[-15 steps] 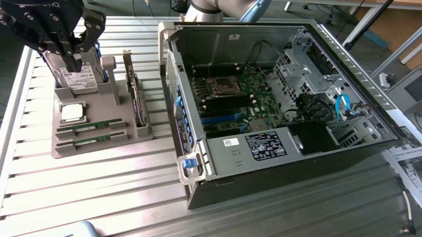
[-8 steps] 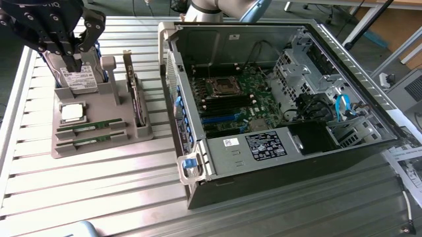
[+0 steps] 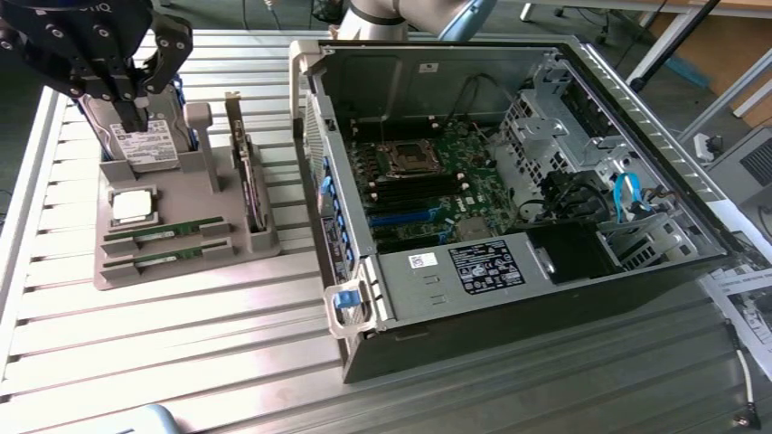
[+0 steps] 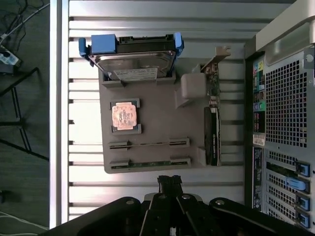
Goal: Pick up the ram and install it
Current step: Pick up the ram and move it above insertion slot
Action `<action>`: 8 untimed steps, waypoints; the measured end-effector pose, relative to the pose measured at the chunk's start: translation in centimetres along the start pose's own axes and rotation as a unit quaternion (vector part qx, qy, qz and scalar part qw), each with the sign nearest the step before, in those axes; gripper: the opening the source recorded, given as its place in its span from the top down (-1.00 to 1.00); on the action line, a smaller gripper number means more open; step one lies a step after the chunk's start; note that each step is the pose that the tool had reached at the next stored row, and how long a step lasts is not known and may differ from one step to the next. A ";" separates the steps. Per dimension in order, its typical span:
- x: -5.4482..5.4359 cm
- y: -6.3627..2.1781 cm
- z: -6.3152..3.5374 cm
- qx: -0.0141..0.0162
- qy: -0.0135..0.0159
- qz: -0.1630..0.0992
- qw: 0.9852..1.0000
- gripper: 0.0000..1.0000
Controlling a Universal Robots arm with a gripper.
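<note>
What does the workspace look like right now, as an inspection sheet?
Surface: slatted metal table, carrying grey holder and open computer case.
Job's things: ram sits in a holder slot, second stick beside it, both untouched.
Clutter: hard drive, processor and expansion card on holder.
Gripper: shut, empty, hovering near the holder.
Cables: blue ones inside case.
Surroundings: papers at the exterior view's right.
</note>
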State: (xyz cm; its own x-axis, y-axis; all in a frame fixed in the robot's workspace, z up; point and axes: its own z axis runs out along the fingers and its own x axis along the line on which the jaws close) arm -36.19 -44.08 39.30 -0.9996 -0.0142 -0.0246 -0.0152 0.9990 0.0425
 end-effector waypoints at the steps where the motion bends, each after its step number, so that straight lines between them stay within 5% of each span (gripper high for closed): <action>1: 0.0 0.00 0.00 0.000 0.000 -0.004 1.000 0.79; 8: 0.0 0.00 0.00 0.000 0.001 -0.025 1.000 0.79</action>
State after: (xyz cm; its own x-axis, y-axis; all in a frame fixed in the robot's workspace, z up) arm -36.19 -44.07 39.30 -0.9976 -0.0644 -0.0246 -0.0654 0.9970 0.0418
